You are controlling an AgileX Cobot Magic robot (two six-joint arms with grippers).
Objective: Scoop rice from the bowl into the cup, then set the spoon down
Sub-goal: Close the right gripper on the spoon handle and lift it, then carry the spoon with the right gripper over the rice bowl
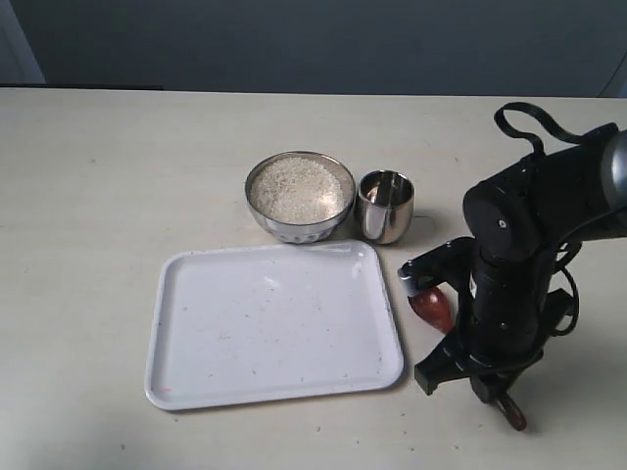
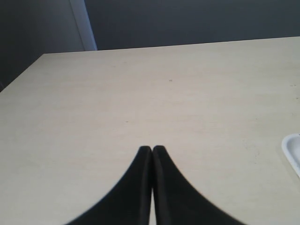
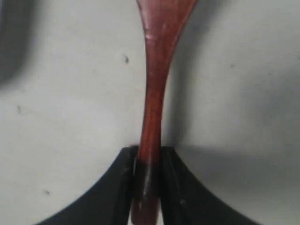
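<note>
The steel bowl (image 1: 299, 232) holds a heap of white rice (image 1: 299, 188) at the table's middle. The small steel cup (image 1: 384, 208) stands just to its right, close to touching. Right of the tray, the reddish-brown spoon (image 1: 432, 307) is held low over the table in my right gripper, its handle end (image 1: 513, 415) poking out near the front. In the right wrist view my right gripper (image 3: 149, 154) is shut on the spoon (image 3: 157, 84) handle, and no rice shows there. My left gripper (image 2: 152, 149) is shut with nothing in it, over bare table.
A white tray (image 1: 274, 323) with a few stray grains lies in front of the bowl; its corner (image 2: 293, 152) shows in the left wrist view. The right arm hides the table behind the spoon. The left arm is outside the exterior view.
</note>
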